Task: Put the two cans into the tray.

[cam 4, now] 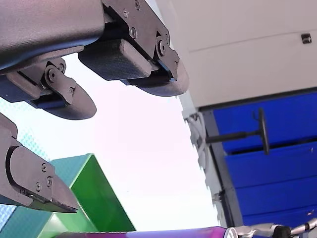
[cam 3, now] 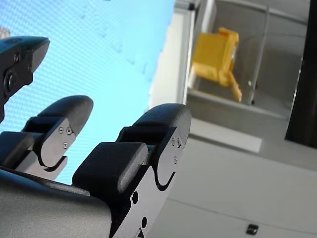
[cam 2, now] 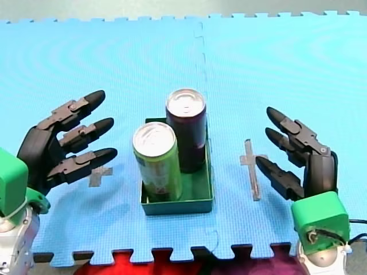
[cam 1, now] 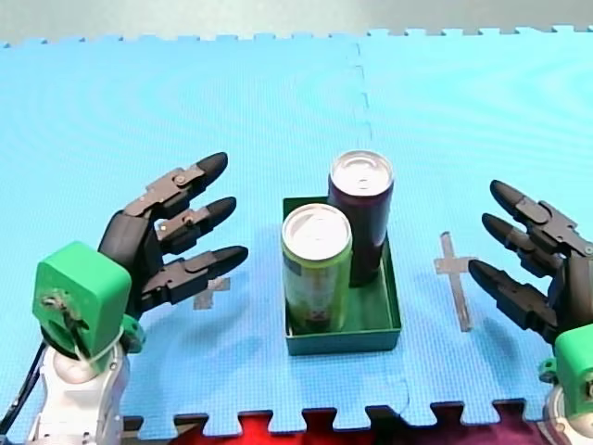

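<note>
Green tray (cam 1: 343, 341) sits between hands, both cans upright inside: light green can (cam 1: 317, 273) nearer hands, dark purple can (cam 1: 363, 218) beyond. Holding nothing, left hand (cam 1: 171, 239) and right hand (cam 1: 530, 267) flank tray, clear of it; nothing left to carry, task likely complete.

A small green rectangular plastic tray (cam 1: 343, 341) sits on the blue foam puzzle mat (cam 1: 185, 102), midway across and close to the mat's near edge. Two cans stand upright in the tray. The green metal can (cam 1: 317, 269) is at the near left, and the dark purple metal can (cam 1: 360, 218) is just behind it to the right. On the mat, a left grey tape cross (cam 1: 211, 289) lies left of the tray and a right grey tape cross (cam 1: 454, 278) lies right of it. The left hand (cam 1: 171, 241) is by the left cross. The right hand (cam 1: 533, 264) is right of the right cross.
</note>
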`<state>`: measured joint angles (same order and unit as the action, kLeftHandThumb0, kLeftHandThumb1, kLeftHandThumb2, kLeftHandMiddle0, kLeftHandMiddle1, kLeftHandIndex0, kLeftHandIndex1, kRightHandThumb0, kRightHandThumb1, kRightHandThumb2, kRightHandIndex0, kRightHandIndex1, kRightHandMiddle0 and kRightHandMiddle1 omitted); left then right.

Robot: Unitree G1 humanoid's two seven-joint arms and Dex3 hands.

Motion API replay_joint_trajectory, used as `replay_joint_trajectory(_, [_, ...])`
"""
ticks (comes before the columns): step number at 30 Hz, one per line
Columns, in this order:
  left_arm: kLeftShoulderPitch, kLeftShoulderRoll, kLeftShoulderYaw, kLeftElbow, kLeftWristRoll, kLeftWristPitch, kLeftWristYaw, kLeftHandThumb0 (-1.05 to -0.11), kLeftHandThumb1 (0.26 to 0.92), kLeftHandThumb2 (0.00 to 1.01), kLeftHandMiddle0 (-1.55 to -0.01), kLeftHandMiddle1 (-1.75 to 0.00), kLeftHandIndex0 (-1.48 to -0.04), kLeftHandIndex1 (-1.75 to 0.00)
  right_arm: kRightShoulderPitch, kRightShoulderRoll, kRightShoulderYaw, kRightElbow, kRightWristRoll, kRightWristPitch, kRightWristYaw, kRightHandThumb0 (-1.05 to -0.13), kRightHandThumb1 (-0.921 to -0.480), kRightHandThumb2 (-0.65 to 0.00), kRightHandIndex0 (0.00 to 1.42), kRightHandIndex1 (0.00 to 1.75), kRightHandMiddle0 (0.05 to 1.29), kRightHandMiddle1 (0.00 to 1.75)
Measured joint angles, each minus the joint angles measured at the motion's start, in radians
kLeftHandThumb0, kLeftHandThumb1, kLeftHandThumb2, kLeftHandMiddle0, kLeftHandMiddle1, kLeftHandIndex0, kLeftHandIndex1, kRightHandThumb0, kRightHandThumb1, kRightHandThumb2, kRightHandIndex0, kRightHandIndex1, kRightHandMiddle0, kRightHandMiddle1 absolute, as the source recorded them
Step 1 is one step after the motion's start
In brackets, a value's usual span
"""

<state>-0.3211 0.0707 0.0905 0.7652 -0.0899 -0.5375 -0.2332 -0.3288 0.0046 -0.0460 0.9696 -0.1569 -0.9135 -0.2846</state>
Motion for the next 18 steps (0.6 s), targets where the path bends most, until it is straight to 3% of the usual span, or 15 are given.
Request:
replay_joint_trajectory(10, [-0.031, 0.036, 0.054, 0.109, -0.034, -0.046, -0.026, -0.716, 0.737, 0.00, -0.70, 0.00, -0.57, 0.00, 0.011, -0.008, -0.004, -0.017, -0.013, 0.000, -0.029, -0.265, -0.784, 0.000, 0.88, 0.00, 0.81, 0.00])
replay_joint_trajectory(18, [-0.036, 0.050, 0.078, 0.167, -0.035, -0.104, -0.034, -0.671, 0.744, 0.00, -0.70, 0.00, -0.58, 0.00, 0.020, -0.016, -0.010, -0.027, -0.008, 0.006, -0.028, -0.273, -0.783, 0.000, 0.88, 0.00, 0.80, 0.00])
